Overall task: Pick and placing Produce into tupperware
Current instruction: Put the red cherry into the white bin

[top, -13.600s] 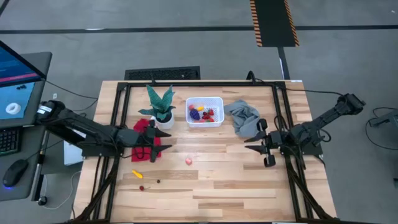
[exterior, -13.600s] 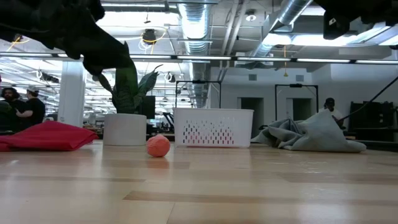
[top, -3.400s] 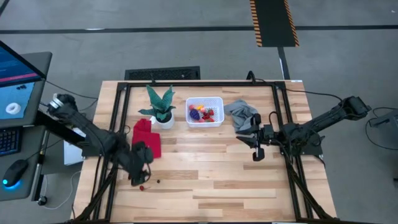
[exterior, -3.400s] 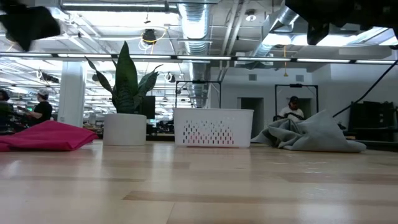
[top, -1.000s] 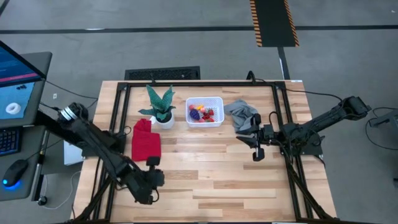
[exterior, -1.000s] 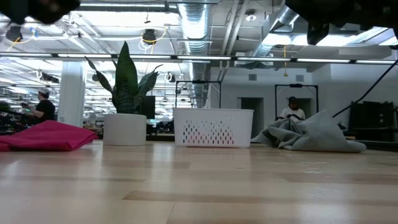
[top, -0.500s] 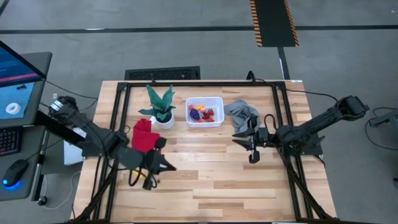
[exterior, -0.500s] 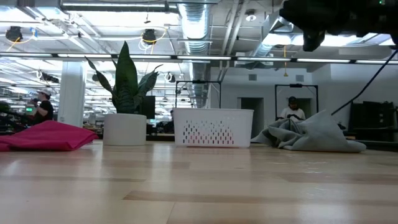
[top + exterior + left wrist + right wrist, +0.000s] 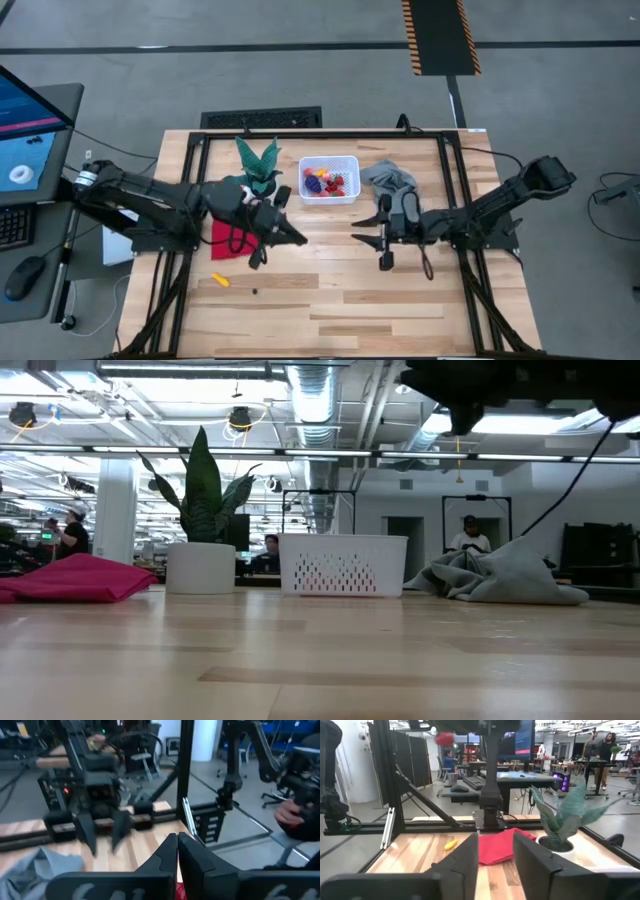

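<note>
**Left arm lifts a red piece off the near-left desk and swings toward the bin**

A second ago the left arm was bent low over the near-left part of the desk [image 9: 330,305]; now the left tool [image 9: 298,240] is up and over the middle, just right of the red cloth [image 9: 225,243], its fingers pressed together; the right wrist view shows a small red piece [image 9: 444,739] pinched at its tip, and the red speck that lay near-left on the desk a few seconds back is gone; I judge that this is a pick made good, with the carry to the bin [image 9: 349,163] under way.

The right tool [image 9: 372,238] has slid left toward the middle over the same second; its fingers stand apart with nothing between them, facing the left tool.

The bin sits at the far middle, between the potted plant [image 9: 258,160] and the grey cloth [image 9: 392,183], with several fruit pieces [image 9: 325,183] already in it; a yellow piece [image 9: 219,280] and a dark speck [image 9: 254,292] lie loose near-left, so the task looks well along but unfinished.

No brand, label or writing is readable; the blue screen [image 9: 25,120] at far left shows nothing legible.
</note>
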